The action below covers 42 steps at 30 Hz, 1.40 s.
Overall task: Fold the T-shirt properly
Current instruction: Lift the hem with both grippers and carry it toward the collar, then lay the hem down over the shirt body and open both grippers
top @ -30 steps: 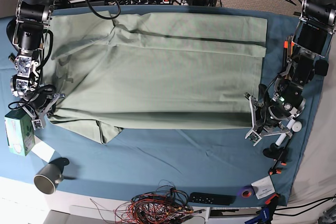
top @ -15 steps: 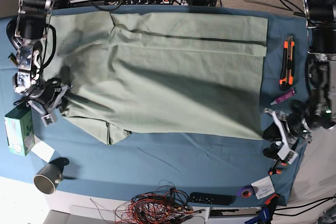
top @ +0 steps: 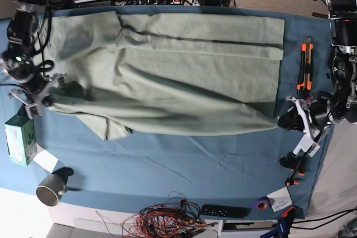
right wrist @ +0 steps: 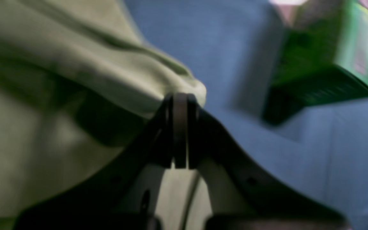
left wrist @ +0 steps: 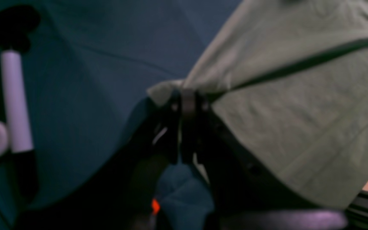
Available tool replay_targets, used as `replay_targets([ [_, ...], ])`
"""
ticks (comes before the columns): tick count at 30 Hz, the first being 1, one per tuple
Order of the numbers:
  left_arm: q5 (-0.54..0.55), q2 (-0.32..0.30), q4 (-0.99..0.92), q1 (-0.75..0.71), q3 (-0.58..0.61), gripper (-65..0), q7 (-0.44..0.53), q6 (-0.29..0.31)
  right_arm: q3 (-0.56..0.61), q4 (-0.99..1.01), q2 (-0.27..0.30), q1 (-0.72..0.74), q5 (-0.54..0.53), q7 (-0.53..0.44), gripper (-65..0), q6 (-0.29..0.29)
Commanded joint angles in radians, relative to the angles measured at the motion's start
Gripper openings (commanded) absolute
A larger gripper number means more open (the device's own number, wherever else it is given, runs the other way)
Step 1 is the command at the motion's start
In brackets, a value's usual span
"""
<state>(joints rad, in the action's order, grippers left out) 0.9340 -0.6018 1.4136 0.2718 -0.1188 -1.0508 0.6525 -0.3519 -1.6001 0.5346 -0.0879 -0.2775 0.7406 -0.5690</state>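
Note:
The pale green T-shirt (top: 167, 76) lies spread across the blue table cloth (top: 195, 165), one sleeve flap poking out at its lower left. My left gripper (top: 285, 120), on the right of the base view, is shut on the shirt's lower right corner. The left wrist view shows that corner (left wrist: 168, 91) pinched in the closed gripper (left wrist: 187, 95). My right gripper (top: 46, 98), on the left of the base view, is shut on the shirt's left edge. In the right wrist view a bunched fold (right wrist: 158, 83) sits in the gripper (right wrist: 180, 99).
A green box (top: 19, 140) lies just below the right gripper, with a metal cup (top: 51, 189) nearer the front edge. An orange utility knife (top: 305, 62), markers and clamps lie by the left arm. Tangled wires (top: 173, 218), a remote (top: 225, 211) and purple tape (top: 261, 204) line the front.
Both grippers kept their hold and moved up, the right one also outward. The shirt's near edge has shifted away from the front and is drawn tauter.

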Motion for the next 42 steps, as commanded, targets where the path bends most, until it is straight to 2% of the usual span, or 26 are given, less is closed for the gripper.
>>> replay_targets([
  [1, 0.024, -0.024, 0.016, 0.023, -0.011, -65.0, 0.023, 0.004, -0.042, -0.031, 0.024, -0.008, -0.025, -0.013, -65.0, 0.003],
  [8, 0.009, -0.024, 0.016, 0.026, -0.011, -65.0, 0.055, 0.003, -0.244, -0.083, 0.022, -0.114, -0.124, -0.011, -65.0, -0.019],
  [11, 0.01, -0.025, 0.016, 0.024, -0.011, -65.0, 0.034, 0.003, -0.296, -0.083, 0.022, -0.13, -0.153, -0.009, -65.0, -0.025],
  [14, 0.013, -0.025, 0.016, 0.024, -0.011, -65.0, 0.015, 0.003, -0.326, -0.083, 0.022, -0.134, -0.187, 0.011, -65.0, -0.056],
  [17, 0.034, -0.025, 0.016, 0.024, -0.011, -65.0, -0.034, 0.003, -0.331, -0.083, 0.021, -0.134, -0.238, 0.048, -65.0, -0.078],
  [21, 0.118, -0.029, 0.016, 0.007, -0.011, -65.0, -0.115, 0.004, -0.331, -0.083, 0.0, -0.134, -0.269, 0.097, -65.0, -0.093],
  [29, 0.134, -0.045, 0.016, -0.059, -0.011, -65.0, -0.125, 0.004, -0.331, -0.083, -0.061, -0.145, -0.317, 0.159, -65.0, -0.093],
  [38, 0.144, -0.044, 0.016, -0.092, -0.011, -65.0, -0.139, 0.004, -0.331, -0.083, -0.06, -0.232, -0.315, 0.171, -65.0, -0.093],
  [42, 0.143, -0.044, 0.016, -0.092, -0.011, -65.0, -0.141, 0.004, -0.331, -0.083, -0.058, -0.233, -0.278, 0.169, -65.0, -0.092],
])
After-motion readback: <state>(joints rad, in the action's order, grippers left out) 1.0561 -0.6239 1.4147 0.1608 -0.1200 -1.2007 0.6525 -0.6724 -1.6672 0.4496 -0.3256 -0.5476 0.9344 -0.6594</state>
